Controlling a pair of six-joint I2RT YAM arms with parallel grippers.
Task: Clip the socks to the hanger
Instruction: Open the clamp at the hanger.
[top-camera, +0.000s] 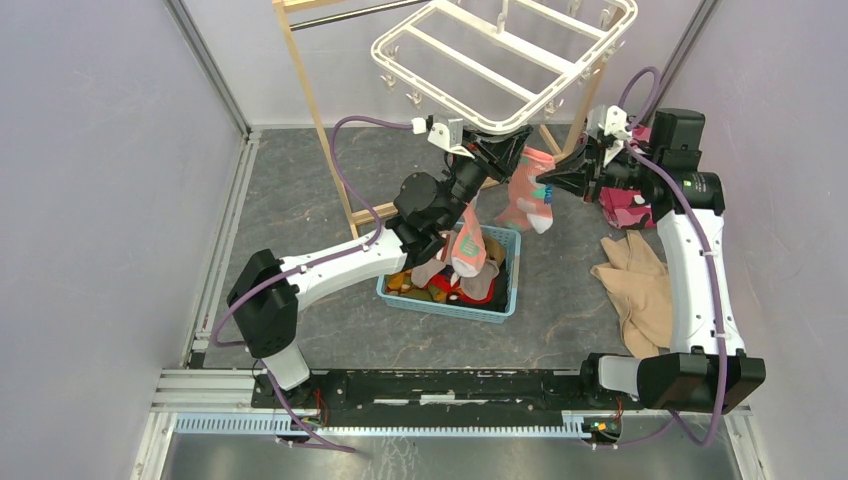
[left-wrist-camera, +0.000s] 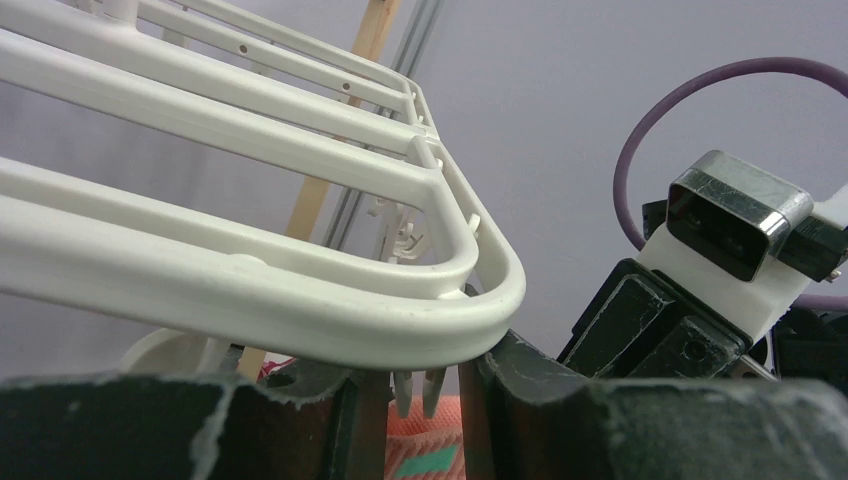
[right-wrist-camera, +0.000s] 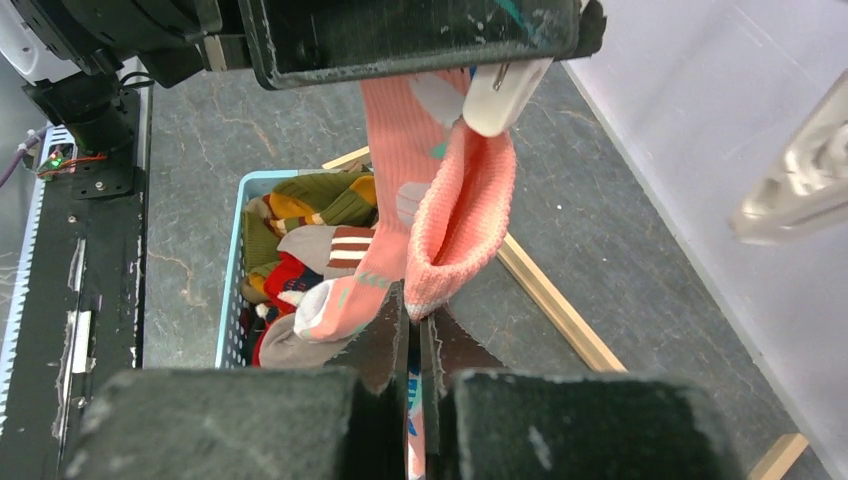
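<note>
Jaws of right gripper (right-wrist-camera: 415, 335) pinched shut on salmon-pink sock (top-camera: 530, 195); left gripper (top-camera: 497, 150) closed partway on clip (right-wrist-camera: 497, 90) under hanger (left-wrist-camera: 300, 320) corner. Sock hanging there, long axis vertical, upper end at clip, lower end toward basket (top-camera: 505, 300).

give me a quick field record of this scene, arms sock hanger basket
left pincer: under the hanger corner, a clip between its jaws, grip unclear
right pincer: shut on the pink sock
pink sock: cuff up at the clip, hanging
basket: holds more socks
tan garment: lying right of the basket
</note>
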